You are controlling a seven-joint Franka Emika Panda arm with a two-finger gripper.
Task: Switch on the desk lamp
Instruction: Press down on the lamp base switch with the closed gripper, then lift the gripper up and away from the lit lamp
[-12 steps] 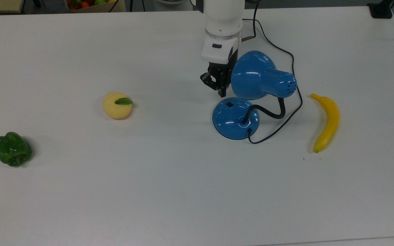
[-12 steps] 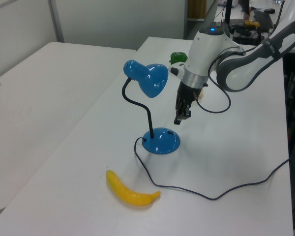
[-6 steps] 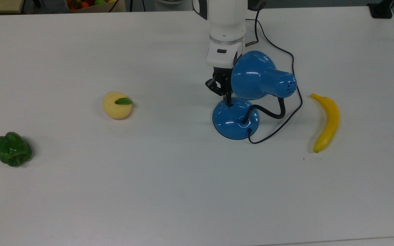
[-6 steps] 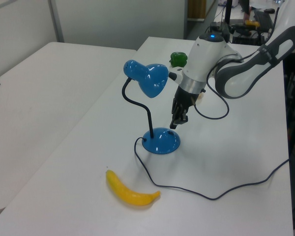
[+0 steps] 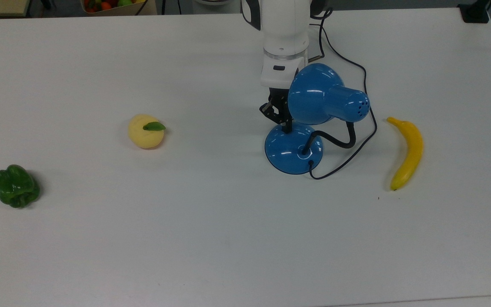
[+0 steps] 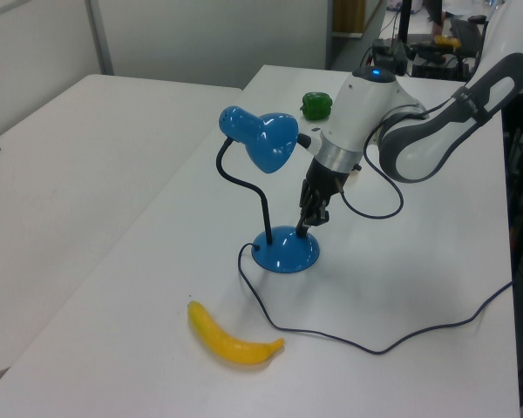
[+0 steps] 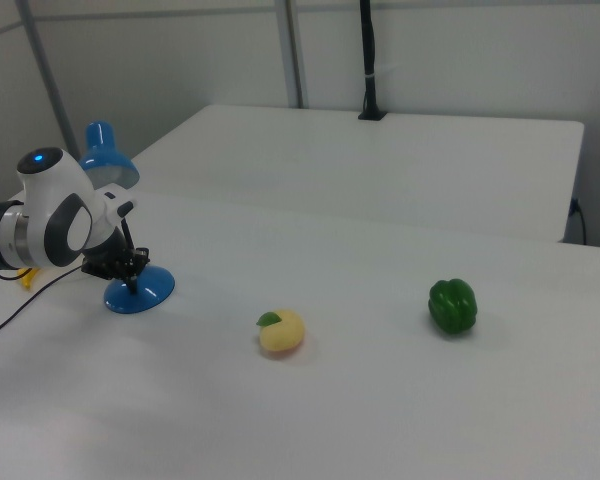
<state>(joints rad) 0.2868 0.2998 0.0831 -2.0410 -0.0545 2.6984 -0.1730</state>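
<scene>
One gripper point(image 5: 287, 126), fingers together, presses its tip onto the desk lamp point(image 5: 293, 147) base

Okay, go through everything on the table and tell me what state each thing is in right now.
desk lamp: upright on its base, shade unlit, cord trailing across the table.
end effector: tip down on the lamp base, at its edge nearest the arm.
banana: lying flat, apart from the lamp.
yellow fruit: resting on the table, green leaf on top.
green pepper: resting on the table, untouched.
</scene>
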